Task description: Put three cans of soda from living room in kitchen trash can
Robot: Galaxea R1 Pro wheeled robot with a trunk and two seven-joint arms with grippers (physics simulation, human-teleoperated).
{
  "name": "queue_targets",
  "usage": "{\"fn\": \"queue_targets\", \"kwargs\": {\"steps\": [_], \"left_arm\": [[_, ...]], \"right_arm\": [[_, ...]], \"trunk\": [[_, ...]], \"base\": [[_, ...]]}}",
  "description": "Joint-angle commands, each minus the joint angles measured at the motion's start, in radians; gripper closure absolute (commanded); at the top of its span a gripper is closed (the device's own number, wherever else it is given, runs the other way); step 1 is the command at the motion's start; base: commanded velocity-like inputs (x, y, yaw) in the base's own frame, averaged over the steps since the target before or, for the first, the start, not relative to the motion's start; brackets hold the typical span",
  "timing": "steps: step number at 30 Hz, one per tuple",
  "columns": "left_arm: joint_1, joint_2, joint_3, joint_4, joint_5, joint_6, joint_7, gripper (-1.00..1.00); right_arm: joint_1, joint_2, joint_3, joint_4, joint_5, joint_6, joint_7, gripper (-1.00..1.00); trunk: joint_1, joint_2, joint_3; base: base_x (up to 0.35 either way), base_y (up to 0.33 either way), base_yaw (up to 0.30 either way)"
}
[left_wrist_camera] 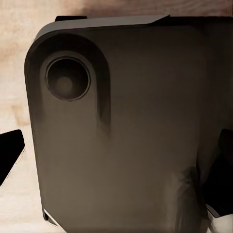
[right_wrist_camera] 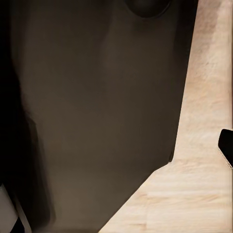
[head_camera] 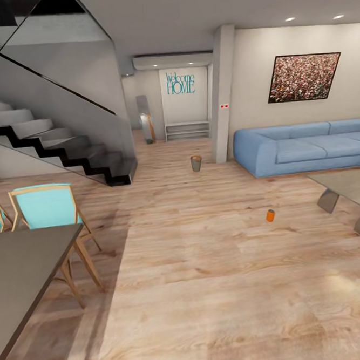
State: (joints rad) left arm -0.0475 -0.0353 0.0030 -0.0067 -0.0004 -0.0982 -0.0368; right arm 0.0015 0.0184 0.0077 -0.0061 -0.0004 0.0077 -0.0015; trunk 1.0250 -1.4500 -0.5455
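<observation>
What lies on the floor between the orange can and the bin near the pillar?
Nothing: in the head view the stretch from the orange can to the bin is bare light wood floor.
</observation>
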Motion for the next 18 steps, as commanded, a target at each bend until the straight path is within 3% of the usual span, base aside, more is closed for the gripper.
{"fn": "queue_targets", "kwargs": {"steps": [1, 18], "left_arm": [[0.0, 0.0, 0.0, 0.0, 0.0, 0.0, 0.0, -1.0], [0.0, 0.0, 0.0, 0.0, 0.0, 0.0, 0.0, -1.0]], "right_arm": [[0.0, 0.0, 0.0, 0.0, 0.0, 0.0, 0.0, -1.0], [0.0, -0.005, -0.01, -0.009, -0.006, -0.003, -0.001, -1.0]], "trunk": [[0.0, 0.0, 0.0], [0.0, 0.0, 0.0]], "base": [[0.344, 0.0, 0.0], [0.344, 0.0, 0.0]]}}
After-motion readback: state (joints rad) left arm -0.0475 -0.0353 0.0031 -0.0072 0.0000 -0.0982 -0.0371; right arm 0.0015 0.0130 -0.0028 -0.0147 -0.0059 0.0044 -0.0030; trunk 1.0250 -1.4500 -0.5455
